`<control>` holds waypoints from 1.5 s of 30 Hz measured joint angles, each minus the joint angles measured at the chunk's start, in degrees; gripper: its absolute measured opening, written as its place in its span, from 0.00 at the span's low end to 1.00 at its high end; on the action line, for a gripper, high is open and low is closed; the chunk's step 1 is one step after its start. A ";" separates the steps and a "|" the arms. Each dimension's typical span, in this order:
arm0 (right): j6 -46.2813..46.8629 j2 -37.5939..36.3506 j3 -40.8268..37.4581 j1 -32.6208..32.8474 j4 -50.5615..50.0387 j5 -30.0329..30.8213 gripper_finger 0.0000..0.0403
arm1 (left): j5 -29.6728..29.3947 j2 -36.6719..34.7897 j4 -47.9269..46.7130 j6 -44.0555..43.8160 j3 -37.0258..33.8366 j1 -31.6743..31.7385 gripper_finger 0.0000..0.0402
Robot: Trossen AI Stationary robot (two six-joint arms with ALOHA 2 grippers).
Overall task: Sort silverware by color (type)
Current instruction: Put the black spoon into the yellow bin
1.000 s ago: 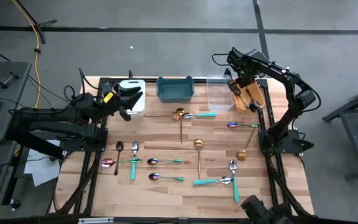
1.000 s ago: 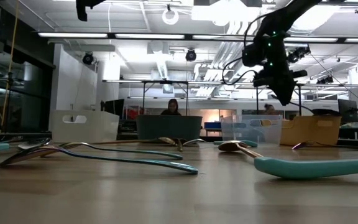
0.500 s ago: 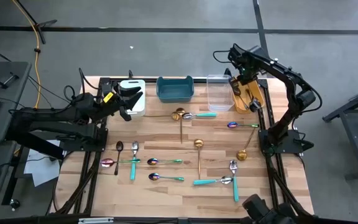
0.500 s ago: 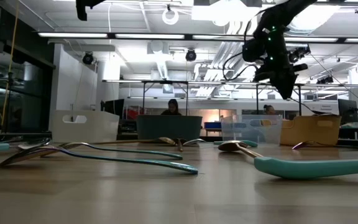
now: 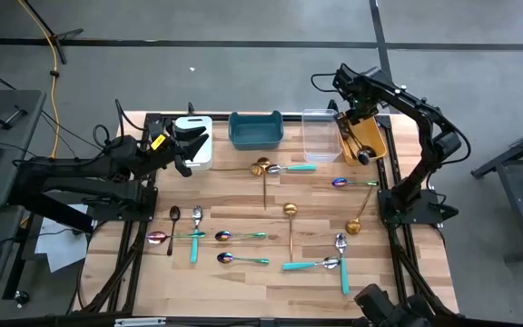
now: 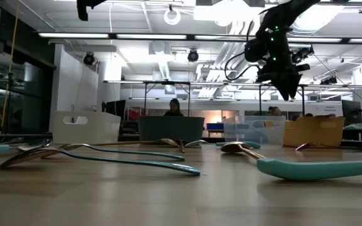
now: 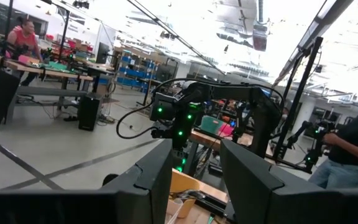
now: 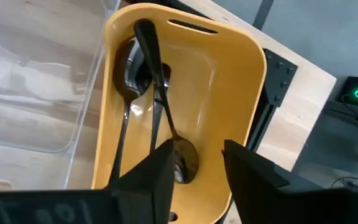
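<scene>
The wooden slatted table (image 5: 243, 204) carries four small bins along its 12 o'clock edge. In the orange plastic bin (image 8: 229, 74) at 1 o'clock lie three dark metal spoons (image 8: 157, 93). The right gripper (image 8: 194, 165) hovers above them, fingers spread and empty. The left gripper (image 7: 194, 180) waits at 10 o'clock, fingers also apart. The other thin spoons (image 5: 243, 236) lie around the centre and toward 6 o'clock. They are probably light, stiff and slippery; I would pinch a handle at mid-length.

Dark spoons (image 8: 157, 106): three, lying in orange bin (image 8: 229, 93) | teal-handled, gold, iridescent spoons (image 5: 243, 236): scattered flat across counter (image 5: 243, 282)
</scene>
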 joint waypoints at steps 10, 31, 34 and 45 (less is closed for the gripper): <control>-3.93 -15.44 -0.99 2.02 11.46 -18.41 0.40 | 0.00 0.00 -0.14 0.00 0.00 0.00 0.32; 11.11 -48.50 -35.85 26.56 69.13 -34.68 0.40 | 0.07 0.00 -0.71 -1.49 0.01 -0.02 0.32; 10.66 -47.84 -36.14 27.78 69.14 -34.55 0.40 | 0.00 0.00 -0.72 -1.26 0.02 -0.02 0.32; 12.58 -45.88 -36.14 29.88 69.73 -34.54 0.40 | -0.52 0.00 -0.81 0.57 0.00 -0.02 0.32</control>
